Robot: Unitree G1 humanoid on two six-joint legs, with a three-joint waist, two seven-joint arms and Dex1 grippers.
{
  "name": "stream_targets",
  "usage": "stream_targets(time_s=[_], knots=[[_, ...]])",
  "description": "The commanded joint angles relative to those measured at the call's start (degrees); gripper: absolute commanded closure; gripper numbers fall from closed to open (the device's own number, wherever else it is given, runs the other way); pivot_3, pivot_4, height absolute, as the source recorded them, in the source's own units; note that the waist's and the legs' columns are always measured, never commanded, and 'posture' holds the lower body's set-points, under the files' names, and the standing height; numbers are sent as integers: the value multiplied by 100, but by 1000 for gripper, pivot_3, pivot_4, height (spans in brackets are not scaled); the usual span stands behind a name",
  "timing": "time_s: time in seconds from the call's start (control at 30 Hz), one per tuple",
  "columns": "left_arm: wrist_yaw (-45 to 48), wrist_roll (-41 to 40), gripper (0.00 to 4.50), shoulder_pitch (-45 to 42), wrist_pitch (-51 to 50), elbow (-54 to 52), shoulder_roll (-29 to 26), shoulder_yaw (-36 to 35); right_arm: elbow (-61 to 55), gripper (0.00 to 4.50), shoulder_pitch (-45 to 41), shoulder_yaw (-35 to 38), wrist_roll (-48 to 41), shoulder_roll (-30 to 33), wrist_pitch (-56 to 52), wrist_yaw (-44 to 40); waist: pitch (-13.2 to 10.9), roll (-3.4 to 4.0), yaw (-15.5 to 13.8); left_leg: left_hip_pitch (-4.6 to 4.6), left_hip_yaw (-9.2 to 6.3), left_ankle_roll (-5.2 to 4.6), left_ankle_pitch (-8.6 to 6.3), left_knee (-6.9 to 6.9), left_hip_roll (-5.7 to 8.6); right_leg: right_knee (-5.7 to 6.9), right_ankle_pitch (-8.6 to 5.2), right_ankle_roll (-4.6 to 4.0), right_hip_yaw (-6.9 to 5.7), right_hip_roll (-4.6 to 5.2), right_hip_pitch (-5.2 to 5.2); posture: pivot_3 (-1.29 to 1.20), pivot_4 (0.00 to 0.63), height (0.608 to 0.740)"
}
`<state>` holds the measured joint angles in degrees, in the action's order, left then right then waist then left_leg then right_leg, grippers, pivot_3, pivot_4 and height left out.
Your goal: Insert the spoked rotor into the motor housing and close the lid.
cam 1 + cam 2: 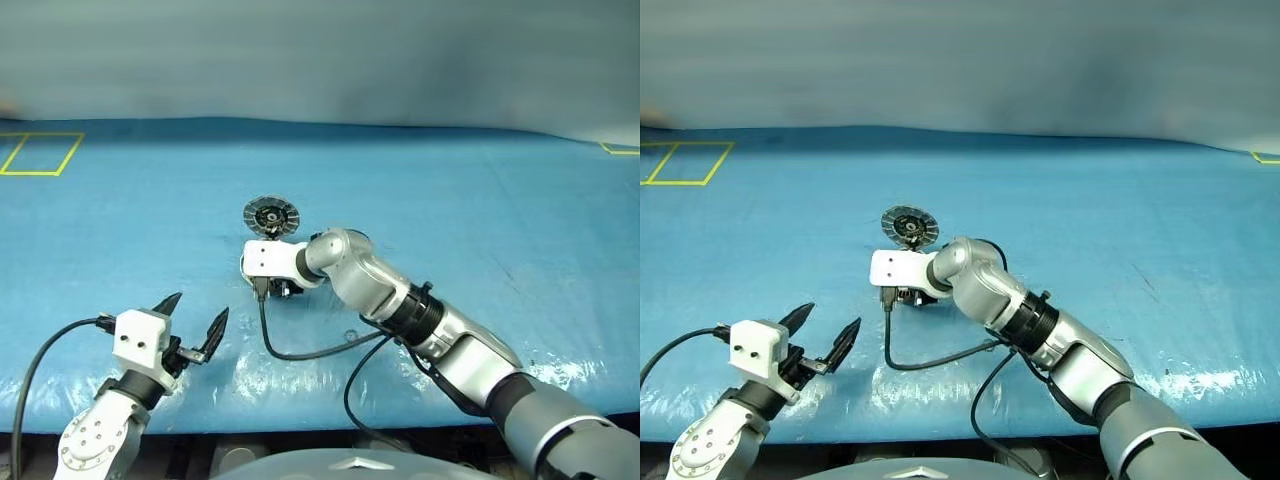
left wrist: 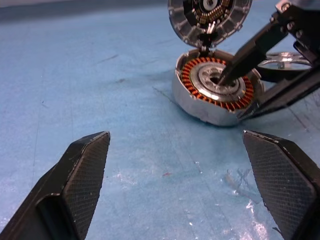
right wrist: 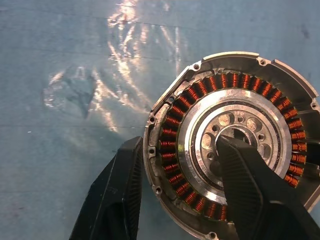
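Right wrist view: right gripper (image 3: 177,192) straddling motor housing (image 3: 235,145) wall, one finger outside, other inside on centre hub; clamped on rim. Housing on blue desk (image 1: 450,200), lid (image 2: 209,15) hinged upright at far edge. Spoked rotor (image 2: 286,59) just behind housing. Left gripper (image 1: 196,318) wide open, empty, near desk's front edge.

Lab test bench: blue plastic sheet (image 1: 420,180), yellow tape markings (image 1: 40,153).

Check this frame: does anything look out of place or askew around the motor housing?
Nothing damaged or spilled. One oddity: the right gripper straddles the wall of the motor housing, one finger in its centre, while the spoked rotor lies on the table beside it. The lid stands open.
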<state>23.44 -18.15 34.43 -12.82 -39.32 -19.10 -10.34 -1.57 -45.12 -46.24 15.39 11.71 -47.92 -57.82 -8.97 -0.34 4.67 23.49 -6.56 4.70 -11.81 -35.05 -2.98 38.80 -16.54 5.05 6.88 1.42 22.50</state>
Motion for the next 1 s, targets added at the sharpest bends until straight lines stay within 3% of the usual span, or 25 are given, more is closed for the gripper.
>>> stream_targets(time_s=[0.03,0.43,0.7,1.0], knots=[[266,-228,0,110,222,-350,-109,-122,-466,2559,406,-670,-248,170,-475,-457,1,-1,9,0,0,0,0,0,-1,0,-1,-1,0,0,2,0,150,740],[286,-260,0,-3,121,-384,-180,3,-911,2559,515,-688,-367,16,-696,-248,4,-9,24,-13,3,0,-1,-2,-4,0,-14,-20,0,-1,3,0,150,740],[435,-252,0,-173,-25,-282,-299,418,-908,27,250,-194,-526,-380,-1231,190,-1,-13,58,-2,3,1,-1,0,-7,2,-12,-20,-1,-4,5,0,150,740],[489,-201,0,-338,-83,-117,-368,645,-1678,27,-334,298,-1276,-172,-2205,249,-18,-11,34,24,2,1,0,-1,-7,4,2,2,-1,-4,15,0,150,740]])
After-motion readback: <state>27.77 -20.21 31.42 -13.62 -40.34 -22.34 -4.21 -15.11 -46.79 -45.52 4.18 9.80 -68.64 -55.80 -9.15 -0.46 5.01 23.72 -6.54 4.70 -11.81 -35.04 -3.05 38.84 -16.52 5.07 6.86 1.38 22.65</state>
